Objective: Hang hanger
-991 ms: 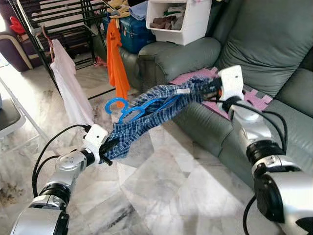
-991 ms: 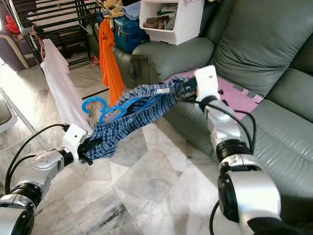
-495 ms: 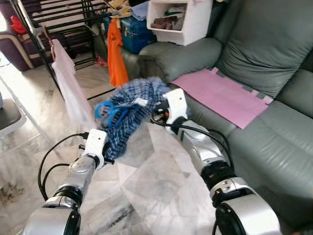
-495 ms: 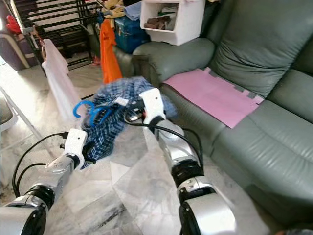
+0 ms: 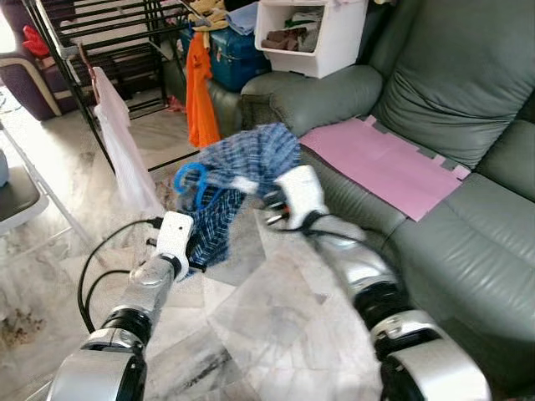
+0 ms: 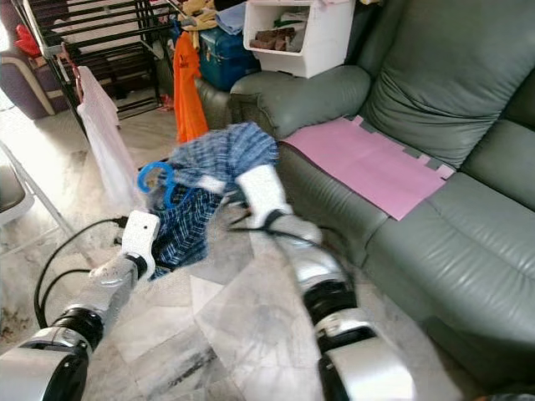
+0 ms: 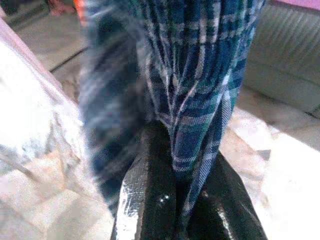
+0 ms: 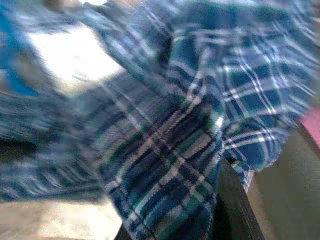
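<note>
Left gripper (image 7: 172,200): clamped on the hem of the plaid garment (image 5: 242,167).
Right gripper (image 5: 272,207): closed on bunched cloth.
Blue hanger (image 5: 194,180): threaded inside garment, hook poking out.
Drying rack (image 5: 92,33): beyond, hanging not yet done.

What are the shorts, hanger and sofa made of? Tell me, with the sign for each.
Shorts: thin woven fabric, probably cotton; plaid weave, soft folds. Hanger: likely plastic; smooth, uniform bright blue loop. Sofa: leather or imitation; grey-green, soft sheen and creases, can't tell which.
</note>
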